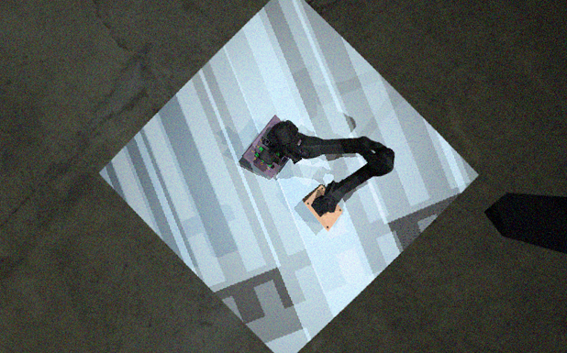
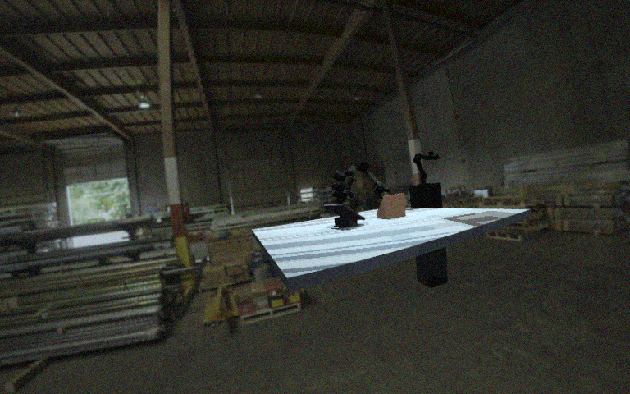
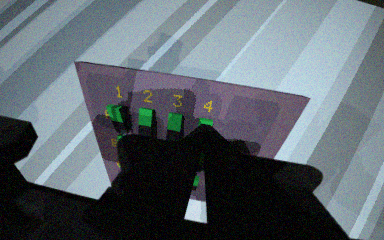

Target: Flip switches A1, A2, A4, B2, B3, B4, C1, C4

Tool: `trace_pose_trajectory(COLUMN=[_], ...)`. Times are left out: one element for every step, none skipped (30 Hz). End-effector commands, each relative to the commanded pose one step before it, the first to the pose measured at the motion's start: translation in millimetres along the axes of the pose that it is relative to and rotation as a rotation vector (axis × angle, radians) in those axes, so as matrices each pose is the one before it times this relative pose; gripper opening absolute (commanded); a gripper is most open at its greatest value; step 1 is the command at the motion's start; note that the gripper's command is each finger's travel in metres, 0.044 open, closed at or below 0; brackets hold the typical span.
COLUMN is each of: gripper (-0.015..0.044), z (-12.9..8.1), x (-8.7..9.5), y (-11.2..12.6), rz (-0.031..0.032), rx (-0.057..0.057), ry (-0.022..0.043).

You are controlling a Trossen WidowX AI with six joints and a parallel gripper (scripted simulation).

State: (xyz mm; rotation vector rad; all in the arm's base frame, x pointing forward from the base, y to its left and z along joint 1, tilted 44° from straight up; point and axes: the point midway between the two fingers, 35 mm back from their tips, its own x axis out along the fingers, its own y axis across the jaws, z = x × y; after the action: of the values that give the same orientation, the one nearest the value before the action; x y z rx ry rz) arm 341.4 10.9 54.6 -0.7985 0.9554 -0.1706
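Observation:
The purple switch panel (image 1: 270,171) (image 3: 285,107) lies under my wrist, with yellow numbers and letters printed on it. In the wrist view, green-and-black switches A1 (image 3: 116,114), A2 (image 3: 146,118) and A3 (image 3: 175,121) show in the farthest row. Only the green top of A4 (image 3: 205,122) shows beyond my fingertips. My gripper (image 3: 205,128) is shut and empty, its tips over column 4 close to A4; contact cannot be told. A green bit (image 3: 195,182) shows through the gap between the fingers. Most of rows B and C is hidden by my fingers, so their tilts cannot be read.
My arm's base stands on an orange block (image 1: 331,219) (image 2: 391,206) beside the panel. Striped light and shadow cover the table (image 1: 221,173) (image 2: 325,250). The arm's upper links (image 1: 337,146) reach across above the table. A black pedestal (image 2: 425,195) stands beyond the table.

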Motion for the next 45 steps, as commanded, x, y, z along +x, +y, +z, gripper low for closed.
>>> trace_pose_trajectory(gripper=[0.0,0.0,0.0,0.0,0.0,0.0,0.0,0.0,0.0,0.0,0.0,0.0,0.0,0.0,0.0,0.0,0.0,0.0,0.0,0.0,0.0,0.0,0.0,0.0,0.0,0.0,0.0,0.0,0.0,0.0,0.0,0.0,0.0,0.0,0.0,0.0,0.0,0.0,0.0,0.0,0.0,0.0,0.0,0.0,0.0], z=[0.35,0.0,-0.19,0.49,0.47,-0.02,-0.71,-0.98,-0.77,-0.28,0.0,0.0,-1.33,-4.06,-7.04,-9.79,-10.52,-10.77,-8.43,-5.16,-1.73,0.0,0.0,0.0,0.0,0.06,0.14,0.03,-0.34,-0.58,-0.48,-0.19,0.0,0.0,-0.03,-0.1,-0.2,-0.17,-0.06,0.0,0.01,0.01,0.01,0.0,-0.01], x=[0.62,0.13,-2.56,-6.25,-10.4,-13.65,-13.53,-10.14,-6.03,-2.0,0.0,0.0,0.05,0.13,0.16,0.11,0.03,-0.05,-0.07,-0.06,-0.02,0.0,0.0,0.0,0.0,1.53,4.55,7.45,9.29,6.99,4.08,1.34,0.0,0.0,0.8,2.38,3.56,2.36,0.78,0.26,0.53,0.74,0.96,1.2,1.46], y=[0.42,0.0,-0.3,0.37,0.5,0.43,0.14,-0.1,-0.15,-0.07,0.0,0.0,1.98,5.85,9.38,11.64,10.98,9.84,6.83,3.84,1.23,0.0,0.0,0.0,0.0,0.17,0.4,0.34,-0.17,-0.58,-0.53,-0.2,0.0,0.0,-0.01,-0.05,-0.13,-0.12,-0.04,0.01,0.01,0.02,0.02,0.02,0.02], rz=[0.00298,-0.00001,-0.00265,0.00112,0.00162,0.00167,0.00115,0.00054,0.0002,0.00004,0.0,0.0,0.00052,0.0014,0.00184,0.0015,0.00049,-0.00048,-0.00097,-0.00082,-0.00031,0.0,0.0,0.0,0.0,0.00039,0.00094,0.00077,-0.0005,-0.0016,-0.00148,-0.00058,0.0,0.0,-0.00005,-0.0002,-0.00041,-0.00035,-0.00013,0.00001,0.00002,0.00002,0.00002,0.00002,0.00001], rx=[-0.002,0.0,0.0019,-0.0001,-0.0002,-0.0005,-0.0007,-0.0007,-0.0005,-0.0002,0.0,0.0,0.0001,0.0003,0.0004,0.0002,-0.0001,-0.0003,-0.0004,-0.0003,-0.0001,0.0,0.0,0.0,0.0,0.0001,0.0004,0.0004,0.0,-0.0004,-0.0004,-0.0002,0.0,0.0,0.0,0.0,-0.0001,-0.0001,0.0,0.0,0.0,0.0,0.0,0.0,0.0], ry=[-0.00226,0.0,0.00178,-0.00214,-0.00373,-0.00525,-0.00566,-0.00459,-0.00289,-0.00099,0.0,0.0,0.00031,0.00086,0.00118,0.00105,0.0004,-0.00034,-0.00078,-0.00069,-0.00027,0.0,0.0,0.0,0.0,-0.00085,-0.00271,-0.00501,-0.00725,-0.00621,-0.00393,-0.00134,0.0,0.0,-0.00003,-0.00011,-0.00023,-0.00021,-0.00008,0.00001,0.00002,0.00003,0.00003,0.00003,0.00002])
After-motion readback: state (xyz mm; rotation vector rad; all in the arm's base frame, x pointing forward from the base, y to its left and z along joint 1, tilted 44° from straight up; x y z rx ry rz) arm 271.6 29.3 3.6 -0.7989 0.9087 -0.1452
